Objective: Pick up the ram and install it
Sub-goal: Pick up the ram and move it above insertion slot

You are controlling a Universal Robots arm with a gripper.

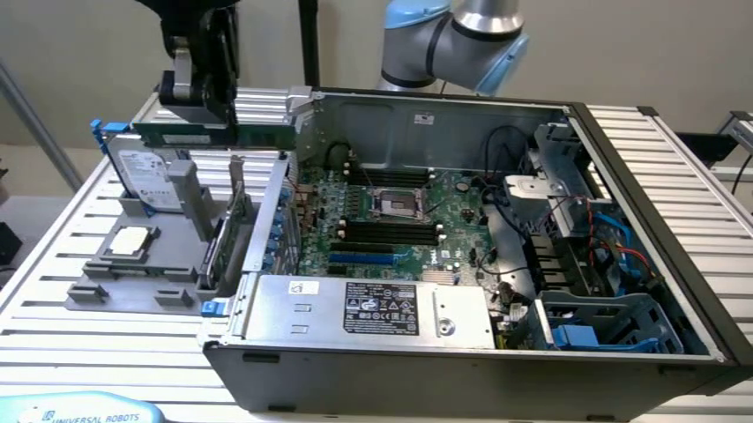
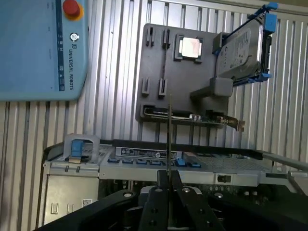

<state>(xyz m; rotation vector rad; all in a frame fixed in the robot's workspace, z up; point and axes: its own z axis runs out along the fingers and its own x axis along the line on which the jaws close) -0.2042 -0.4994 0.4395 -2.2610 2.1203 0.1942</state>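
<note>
- A plain, pale beige wall (image 1: pixel 659 53) stands behind the work area under soft, even light.
- The table (image 1: pixel 48 264) has a top of ribbed silver metal slats laid side by side.
- A slanted grey metal bar (image 1: pixel 26 110) crosses the exterior view's left edge.
- A thin black upright post (image 1: pixel 309 40) rises before the wall.
</note>
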